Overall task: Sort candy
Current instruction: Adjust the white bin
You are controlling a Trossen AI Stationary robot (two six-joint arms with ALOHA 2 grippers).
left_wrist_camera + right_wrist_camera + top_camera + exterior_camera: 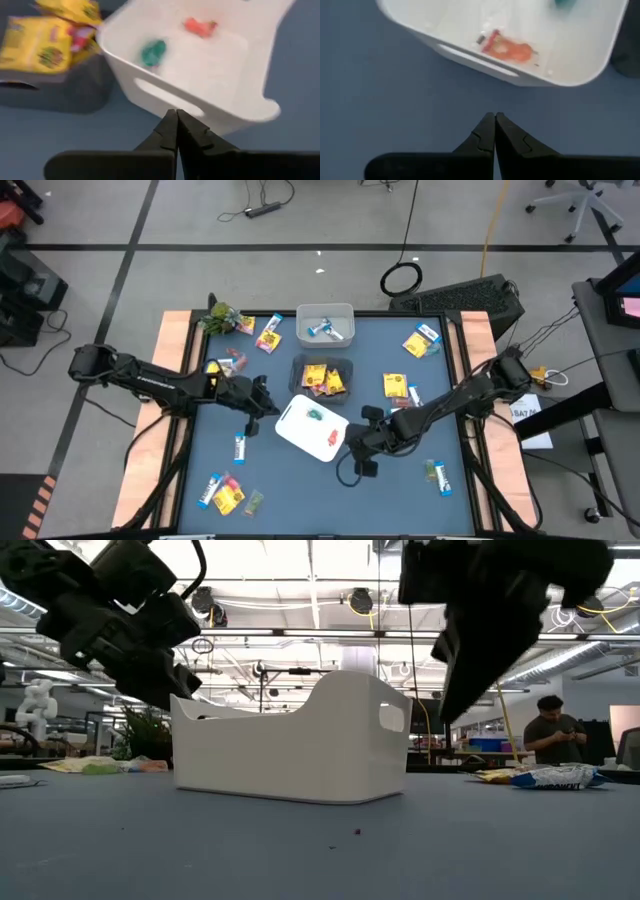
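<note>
A white bin [312, 428] sits mid-table with a green piece [315, 414] and a red piece [331, 438] lying in it. My left gripper [270, 407] hovers shut just off the bin's left wall [170, 100], and its wrist view looks in at the green piece [153, 52]. My right gripper [354, 450] is shut over bare mat at the bin's near right corner, with the red piece [505, 49] ahead of it. A dark bin [322, 377] holds yellow packets [40, 45]. A clear bin [325, 323] holds blue-and-white bars.
Loose candy lies around the mat: yellow packets [268, 335] [420, 343] [396, 386], blue-and-white bars [240, 448] [441, 477], and a small cluster at the near left [222, 494]. A green leafy object [222, 317] sits at the far left corner. A person [555, 730] stands in the room beyond.
</note>
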